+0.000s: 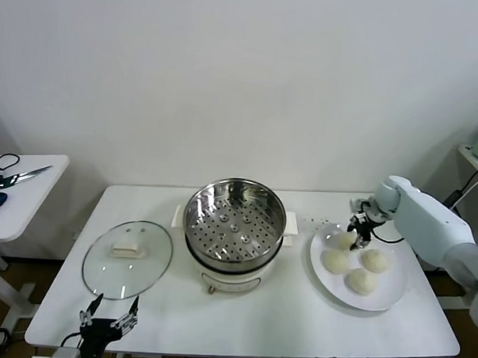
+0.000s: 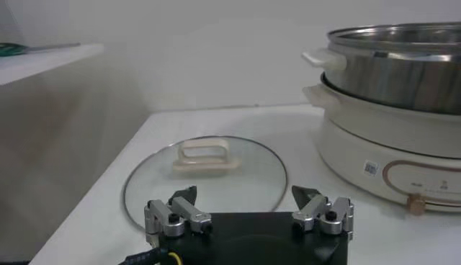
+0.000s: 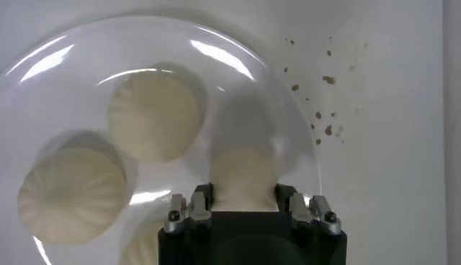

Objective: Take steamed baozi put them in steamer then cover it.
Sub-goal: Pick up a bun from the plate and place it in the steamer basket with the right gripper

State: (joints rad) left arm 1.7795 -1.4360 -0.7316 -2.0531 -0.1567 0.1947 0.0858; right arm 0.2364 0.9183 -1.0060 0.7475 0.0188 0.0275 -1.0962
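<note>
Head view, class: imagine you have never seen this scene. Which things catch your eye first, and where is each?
The round shiny steel steamer with its perforated tray stands uncovered mid-table. To its right, the right gripper pinches the rearmost of four off-white baozi on a flat white plate. Left of the pot lies the round clear glass cover with its white handle, and the open left gripper waits at the table's front edge.

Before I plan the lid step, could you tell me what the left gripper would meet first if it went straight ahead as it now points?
Probably the round clear glass lid, lying flat on the table just ahead of the left gripper; depth is uncertain.
</note>
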